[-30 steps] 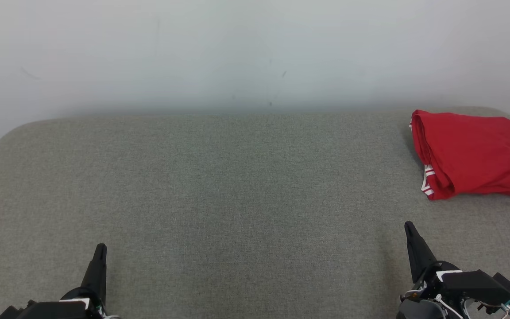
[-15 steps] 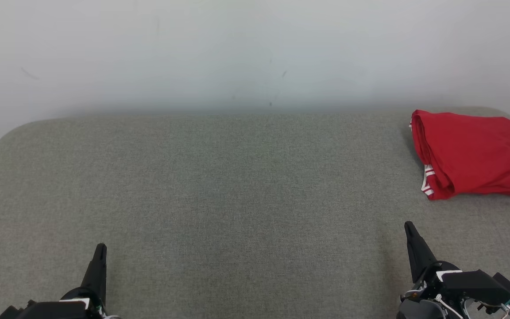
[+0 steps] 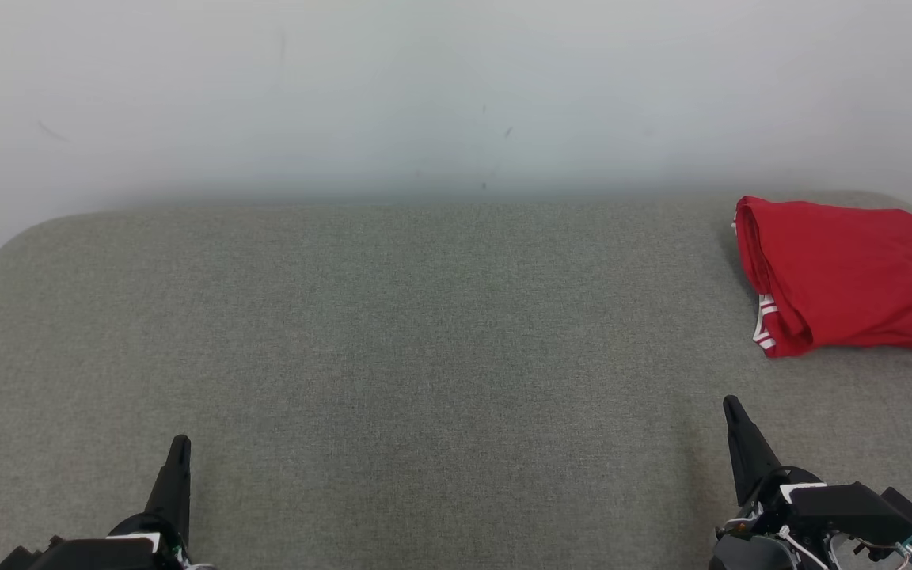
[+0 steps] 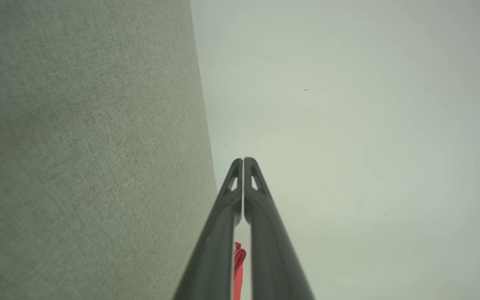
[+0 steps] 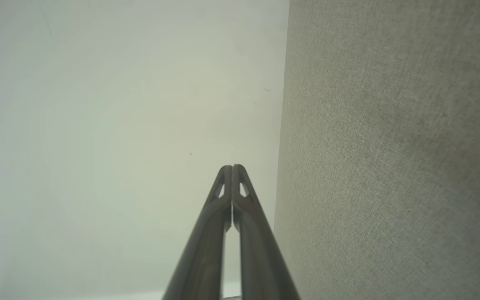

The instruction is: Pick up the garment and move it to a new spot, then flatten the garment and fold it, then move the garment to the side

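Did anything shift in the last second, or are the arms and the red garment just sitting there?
Nothing visibly changed. The folded red garment lies where it was, at the far right of the grey padded surface. The left end effector and the right end effector remain shut and empty near the lower corners of the head view.

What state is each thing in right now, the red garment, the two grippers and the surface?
red garment: folded, lying flat at the far right corner of the surface, held by neither gripper.
left gripper: shut, empty, over the near left.
right gripper: shut, empty, apart from the garment.
grey padded surface: smooth, bare in the middle.
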Controlling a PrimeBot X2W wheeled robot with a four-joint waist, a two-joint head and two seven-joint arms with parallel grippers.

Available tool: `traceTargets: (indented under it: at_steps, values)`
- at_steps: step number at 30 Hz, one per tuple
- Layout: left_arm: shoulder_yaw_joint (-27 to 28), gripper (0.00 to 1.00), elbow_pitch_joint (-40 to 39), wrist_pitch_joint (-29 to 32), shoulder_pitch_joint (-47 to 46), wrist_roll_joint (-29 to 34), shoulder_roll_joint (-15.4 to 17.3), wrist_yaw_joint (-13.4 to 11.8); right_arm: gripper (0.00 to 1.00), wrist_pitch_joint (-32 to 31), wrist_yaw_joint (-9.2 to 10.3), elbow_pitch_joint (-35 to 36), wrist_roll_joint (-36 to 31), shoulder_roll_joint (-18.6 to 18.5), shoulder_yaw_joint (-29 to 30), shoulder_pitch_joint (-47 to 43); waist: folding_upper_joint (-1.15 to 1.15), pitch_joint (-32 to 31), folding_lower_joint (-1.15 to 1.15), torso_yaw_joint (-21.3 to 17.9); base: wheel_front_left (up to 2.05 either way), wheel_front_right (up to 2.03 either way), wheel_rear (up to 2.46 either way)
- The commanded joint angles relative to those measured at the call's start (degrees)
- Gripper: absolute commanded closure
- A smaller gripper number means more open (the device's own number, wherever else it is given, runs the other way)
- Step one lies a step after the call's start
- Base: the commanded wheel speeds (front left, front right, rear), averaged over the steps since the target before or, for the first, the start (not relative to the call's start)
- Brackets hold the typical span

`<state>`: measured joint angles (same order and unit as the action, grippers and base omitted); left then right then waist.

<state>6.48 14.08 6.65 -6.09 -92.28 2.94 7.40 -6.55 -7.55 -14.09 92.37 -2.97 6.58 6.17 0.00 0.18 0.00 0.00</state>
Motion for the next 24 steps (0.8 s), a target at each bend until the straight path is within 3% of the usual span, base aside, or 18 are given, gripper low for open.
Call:
traceTargets:
  at_steps: [1,24]
  values:
    - [0.1,1.00,0.0,0.0,-0.4,-0.3,-0.1,0.2,1.00,-0.2,0.12,0.1,0.1,0.2,0.0,0.2,0.00,0.0,0.00,0.0,0.00,0.00,0.00]
    - [0.1,1.00,0.0,0.0,-0.4,-0.3,-0.1,0.2,1.00,-0.2,0.12,0.1,0.1,0.2,0.0,0.2,0.00,0.0,0.00,0.0,0.00,0.00,0.00]
